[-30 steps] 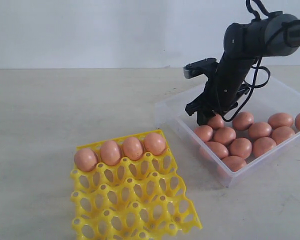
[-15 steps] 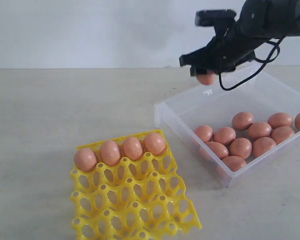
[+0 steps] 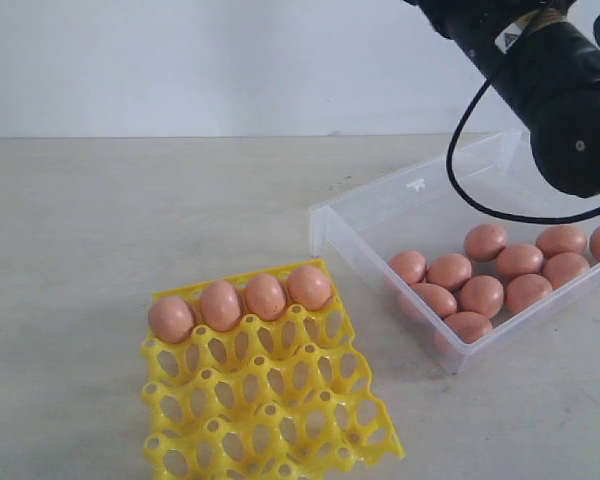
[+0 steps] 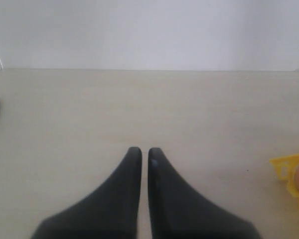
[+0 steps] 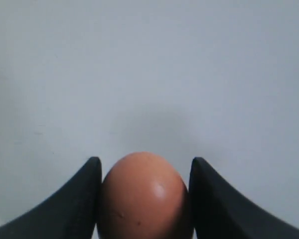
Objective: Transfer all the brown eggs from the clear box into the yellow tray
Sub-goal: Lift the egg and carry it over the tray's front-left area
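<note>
Egg clamped between right claw fingers. Left claw closed, nothing held, above worktop. Four eggs seated in yellow tray far row; more eggs found in clear box.

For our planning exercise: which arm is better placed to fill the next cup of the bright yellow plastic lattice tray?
Right. The right gripper holds a reddish-brown oval egg; the left gripper is shut and empty. The yellow tray has free cups.
</note>
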Available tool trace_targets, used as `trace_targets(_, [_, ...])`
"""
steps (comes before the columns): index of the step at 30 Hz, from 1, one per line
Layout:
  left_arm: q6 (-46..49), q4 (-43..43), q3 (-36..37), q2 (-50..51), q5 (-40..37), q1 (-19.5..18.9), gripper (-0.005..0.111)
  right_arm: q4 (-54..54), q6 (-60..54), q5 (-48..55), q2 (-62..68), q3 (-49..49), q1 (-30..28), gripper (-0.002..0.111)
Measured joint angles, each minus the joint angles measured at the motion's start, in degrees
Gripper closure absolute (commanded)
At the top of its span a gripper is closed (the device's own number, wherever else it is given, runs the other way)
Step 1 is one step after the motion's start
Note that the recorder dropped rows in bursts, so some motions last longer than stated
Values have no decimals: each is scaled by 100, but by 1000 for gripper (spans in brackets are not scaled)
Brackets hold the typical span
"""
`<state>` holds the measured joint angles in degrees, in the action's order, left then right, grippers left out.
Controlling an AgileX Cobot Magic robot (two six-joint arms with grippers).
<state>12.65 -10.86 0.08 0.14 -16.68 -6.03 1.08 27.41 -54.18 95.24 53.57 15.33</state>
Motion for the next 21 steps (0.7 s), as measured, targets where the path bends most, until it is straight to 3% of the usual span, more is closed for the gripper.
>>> trace_targets(4, [0, 0, 0, 0, 0, 0, 103, 2394, 2066, -957, 80, 0, 108, 108])
trace_targets(7, [0, 0, 0, 0, 0, 0, 103, 3253, 2583, -1359, 199, 0, 395, 108])
trace_targets(17, [0, 0, 0, 0, 0, 0, 103, 3449, 1685, -1098, 1127, -10, 2020, 108])
trace_targets(21, [0, 0, 0, 0, 0, 0, 103, 3204, 1630, -1060, 1477, -59, 2422, 108])
